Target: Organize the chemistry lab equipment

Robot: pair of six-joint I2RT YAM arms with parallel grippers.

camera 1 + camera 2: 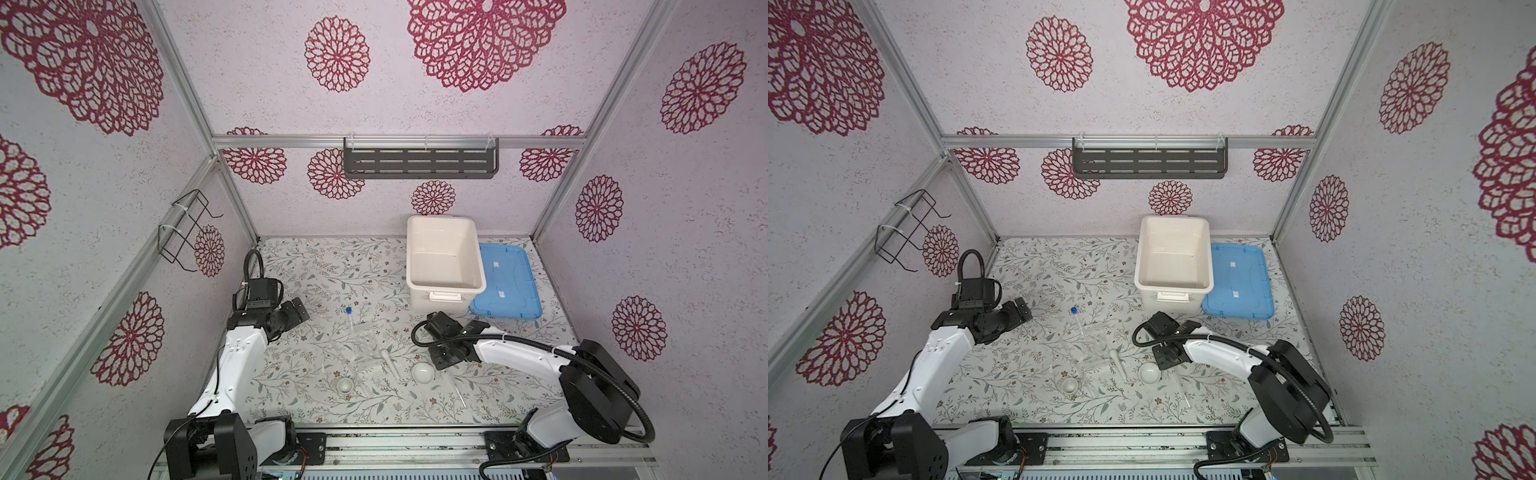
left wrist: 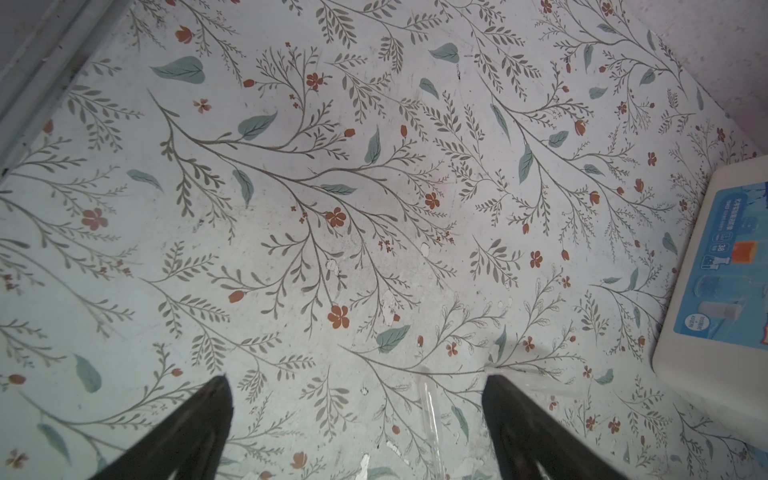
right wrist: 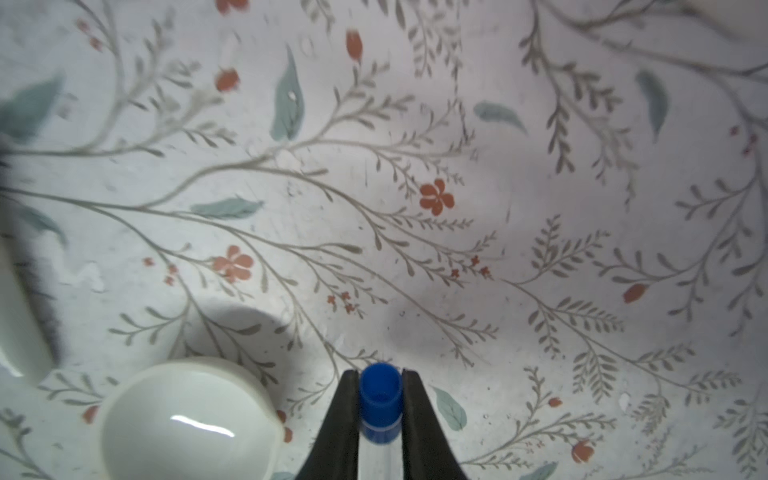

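Tube (image 3: 380,405) btwn R gripper (image 3: 380,373) jaws, pinched

Place: a robot test cell, boxed in like a small room.
Frame: bare aluminium bars (image 1: 399,142) edge the walls.
Walls: wallpaper (image 1: 266,75) with red rosettes; a dark slotted shelf (image 1: 419,163); a zip-tied wire rack (image 1: 183,232).
Table: floral-covered table (image 1: 332,266); two white arms (image 1: 237,361) mounted on a rail (image 1: 399,451) at its front.
Lab ware: blue-capped tube (image 3: 380,395), white bowl (image 3: 187,419).
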